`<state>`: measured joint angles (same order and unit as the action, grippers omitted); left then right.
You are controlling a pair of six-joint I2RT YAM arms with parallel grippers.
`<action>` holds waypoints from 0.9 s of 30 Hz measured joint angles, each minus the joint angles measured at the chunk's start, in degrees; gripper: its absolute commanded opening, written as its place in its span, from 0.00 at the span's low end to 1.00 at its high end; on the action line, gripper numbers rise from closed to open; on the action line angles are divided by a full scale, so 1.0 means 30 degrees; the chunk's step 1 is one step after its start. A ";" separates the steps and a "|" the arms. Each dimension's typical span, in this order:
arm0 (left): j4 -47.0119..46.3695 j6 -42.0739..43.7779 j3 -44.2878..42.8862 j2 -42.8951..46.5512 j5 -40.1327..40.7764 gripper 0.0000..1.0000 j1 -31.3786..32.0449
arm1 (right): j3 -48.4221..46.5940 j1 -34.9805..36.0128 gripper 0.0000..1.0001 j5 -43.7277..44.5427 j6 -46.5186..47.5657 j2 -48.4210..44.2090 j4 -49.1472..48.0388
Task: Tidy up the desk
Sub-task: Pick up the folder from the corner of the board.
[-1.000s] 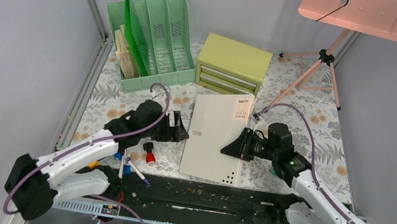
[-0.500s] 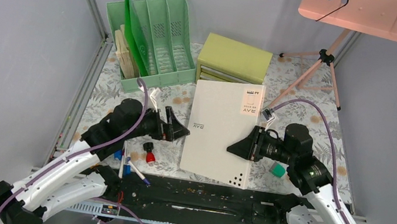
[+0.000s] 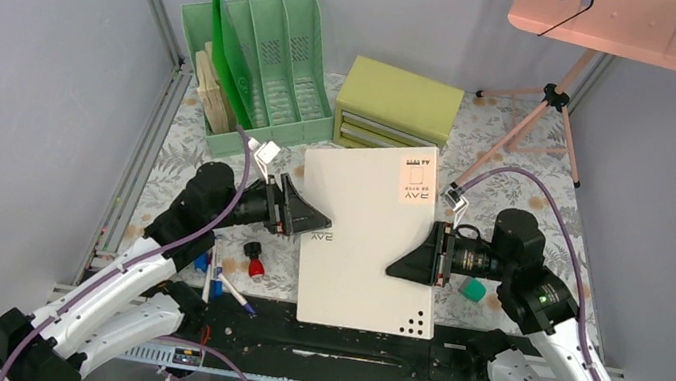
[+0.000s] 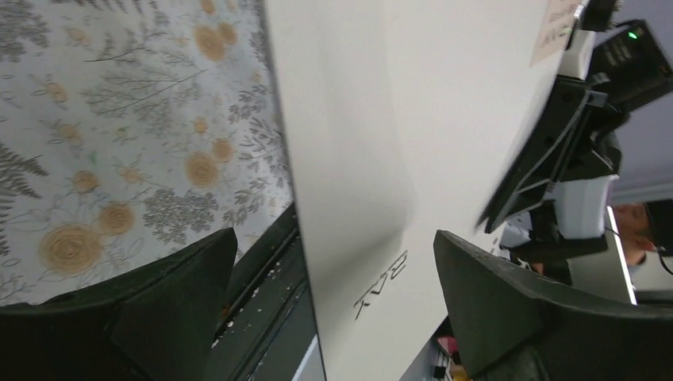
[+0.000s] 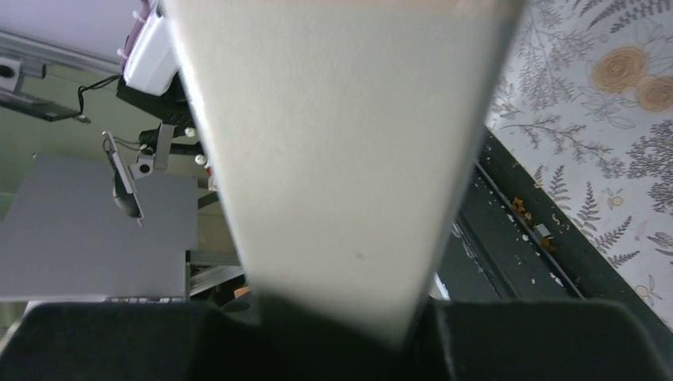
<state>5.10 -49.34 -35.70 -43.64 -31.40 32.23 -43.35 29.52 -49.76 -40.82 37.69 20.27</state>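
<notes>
A flat white box (image 3: pixel 367 240) hangs tilted above the desk (image 3: pixel 552 222), with an orange label near its far corner. My right gripper (image 3: pixel 412 260) is shut on the box's right edge; in the right wrist view the box (image 5: pixel 333 143) fills the space between the jaws of my right gripper (image 5: pixel 341 317). My left gripper (image 3: pixel 307 218) is open at the box's left edge. In the left wrist view the box (image 4: pixel 413 159) edge stands between the spread fingers of my left gripper (image 4: pixel 333 270), and neither finger touches it.
A green file rack (image 3: pixel 256 67) and a yellow-green drawer chest (image 3: pixel 397 108) stand at the back. A pink stand's tripod (image 3: pixel 550 101) is back right. A red-capped item (image 3: pixel 255 261) and pens (image 3: pixel 219 282) lie front left, a green cube (image 3: pixel 473 290) front right, a black rail (image 3: pixel 342 338) in front.
The right arm has lifted the white box off the desk. The left gripper has opened wide and now straddles the box's left edge.
</notes>
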 measured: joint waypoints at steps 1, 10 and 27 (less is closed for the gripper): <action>-0.0393 -0.0138 0.0000 -0.0087 -0.0408 0.92 0.0000 | -0.0036 0.0000 0.00 -0.0219 -0.0007 0.0022 0.0015; -0.2681 -0.0882 -0.0007 -0.0117 -0.3300 0.76 -0.0160 | -0.0393 0.0000 0.00 -0.0801 0.0998 0.0663 0.1326; -0.2980 -0.1158 -0.0357 0.0517 -0.5843 0.56 -0.0168 | -0.0780 0.0000 0.00 -0.1661 0.2499 0.0816 0.1727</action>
<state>-3.84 -52.82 -36.77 -42.09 -48.93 31.73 -45.69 29.52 -54.74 -33.32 40.14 25.45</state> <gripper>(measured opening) 0.504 0.251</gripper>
